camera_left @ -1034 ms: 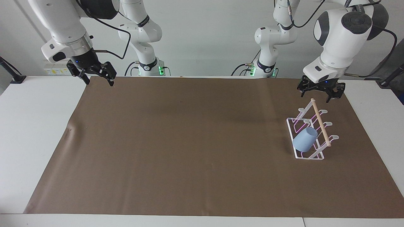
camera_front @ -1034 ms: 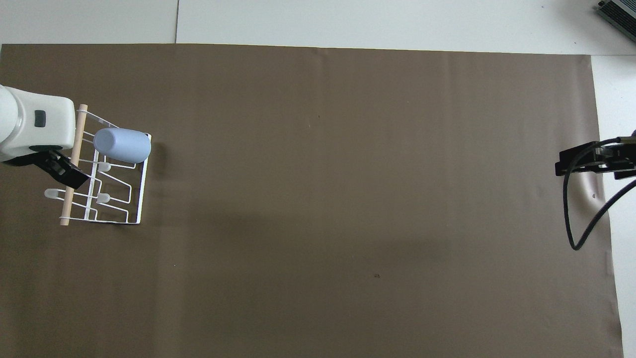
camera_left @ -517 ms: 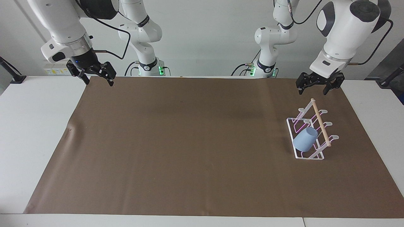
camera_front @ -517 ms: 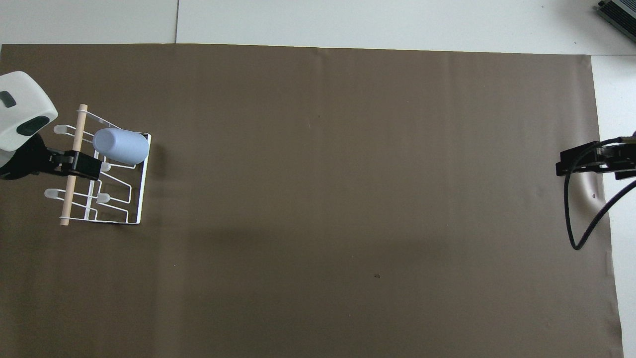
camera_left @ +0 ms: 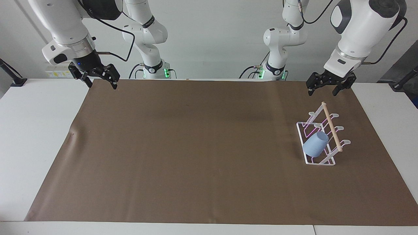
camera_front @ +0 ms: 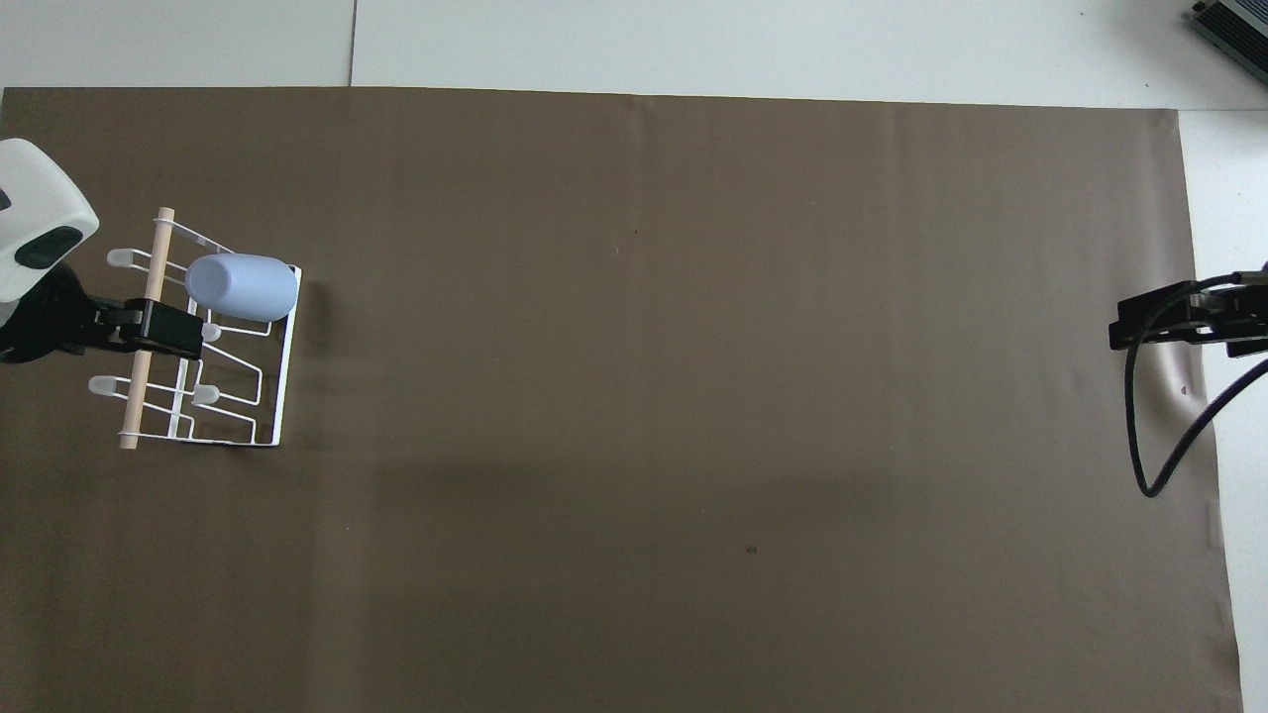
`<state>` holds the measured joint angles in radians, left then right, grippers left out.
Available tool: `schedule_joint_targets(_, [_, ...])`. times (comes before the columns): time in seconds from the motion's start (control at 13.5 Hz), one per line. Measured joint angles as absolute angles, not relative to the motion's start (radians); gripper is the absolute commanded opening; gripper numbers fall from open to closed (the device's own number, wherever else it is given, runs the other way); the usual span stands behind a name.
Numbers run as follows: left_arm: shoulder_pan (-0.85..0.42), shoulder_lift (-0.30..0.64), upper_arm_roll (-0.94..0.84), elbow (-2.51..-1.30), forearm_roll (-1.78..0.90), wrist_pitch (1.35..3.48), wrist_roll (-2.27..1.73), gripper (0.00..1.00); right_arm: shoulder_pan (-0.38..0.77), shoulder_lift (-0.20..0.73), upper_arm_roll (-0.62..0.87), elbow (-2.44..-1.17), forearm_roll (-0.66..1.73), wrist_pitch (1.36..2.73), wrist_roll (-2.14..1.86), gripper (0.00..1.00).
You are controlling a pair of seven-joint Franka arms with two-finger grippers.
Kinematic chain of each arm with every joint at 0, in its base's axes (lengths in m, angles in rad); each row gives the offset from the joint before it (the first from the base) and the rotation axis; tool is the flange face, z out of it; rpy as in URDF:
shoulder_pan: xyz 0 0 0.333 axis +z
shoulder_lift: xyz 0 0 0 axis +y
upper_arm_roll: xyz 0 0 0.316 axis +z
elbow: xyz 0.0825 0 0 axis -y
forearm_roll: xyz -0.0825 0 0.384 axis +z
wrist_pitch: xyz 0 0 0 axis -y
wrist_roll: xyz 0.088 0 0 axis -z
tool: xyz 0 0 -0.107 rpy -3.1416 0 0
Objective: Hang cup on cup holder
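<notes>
The light-blue cup point(camera_left: 315, 144) hangs tilted on a prong of the white wire cup holder point(camera_left: 331, 125), at the part of the rack farther from the robots. In the overhead view the cup point(camera_front: 243, 287) lies across the cup holder point(camera_front: 133, 406) beside its wooden dowel. My left gripper point(camera_left: 322, 92) is open and empty, raised in the air over the mat near the rack's end nearer the robots; it also shows in the overhead view point(camera_front: 139, 332). My right gripper point(camera_left: 102, 85) is open and empty, waiting over the mat's edge at the right arm's end, also in the overhead view point(camera_front: 1149, 322).
A brown mat point(camera_left: 196, 147) covers most of the white table point(camera_left: 32, 137). A black cable point(camera_front: 1139, 426) loops down from the right arm. A grey device point(camera_front: 1233, 25) sits at the table's corner farthest from the robots at the right arm's end.
My left gripper has risen, open and empty. The cup stays hanging on the rack. The right arm has not moved.
</notes>
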<state>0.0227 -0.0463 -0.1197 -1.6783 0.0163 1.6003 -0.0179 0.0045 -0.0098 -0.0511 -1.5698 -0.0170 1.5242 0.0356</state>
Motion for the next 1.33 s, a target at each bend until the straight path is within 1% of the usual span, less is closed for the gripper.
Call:
schedule_joint_targets(0.07, [0.019, -0.046, -0.102, -1.671, 0.008, 1.589, -0.018, 1.0, 0.004, -0.01, -0.051, -1.57, -0.017, 1.524, 0.036, 1.0])
schedule_joint_targets(0.3, [0.006, -0.04, -0.049, -1.59, -0.008, 1.504, -0.018, 1.0, 0.004, -0.01, -0.051, -1.57, -0.017, 1.525, 0.036, 1.0])
schedule_joint_targets(0.44, [-0.008, -0.039, -0.035, -1.552, -0.008, 1.486, -0.018, 1.0, 0.004, -0.01, -0.051, -1.57, -0.017, 1.525, 0.036, 1.0])
schedule_joint_targets(0.81, [-0.073, -0.039, 0.051, -1.535, -0.009, 1.479, -0.014, 1.0, 0.004, -0.01, -0.051, -1.57, -0.017, 1.525, 0.036, 1.0])
schedule_joint_targets(1.33, [-0.073, -0.04, 0.06, -1.534, -0.011, 1.479, 0.036, 1.0, 0.003, -0.01, -0.052, -1.571, -0.017, 1.525, 0.036, 1.0])
